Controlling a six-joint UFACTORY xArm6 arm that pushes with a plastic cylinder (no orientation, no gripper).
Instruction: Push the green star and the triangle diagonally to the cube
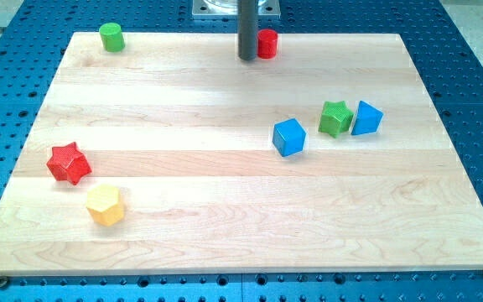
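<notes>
The green star (335, 117) sits right of the board's middle, close beside the blue triangle (366, 118) on its right. The blue cube (288, 137) lies a little to the left of and below the star, apart from it. My tip (247, 58) is at the view's top centre, just left of a red cylinder (267, 43), well above and to the left of the cube, star and triangle.
A green cylinder (111, 37) stands at the top left corner. A red star (68, 163) and a yellow hexagon block (105, 204) lie at the left side. The wooden board (225, 235) lies on a blue perforated table.
</notes>
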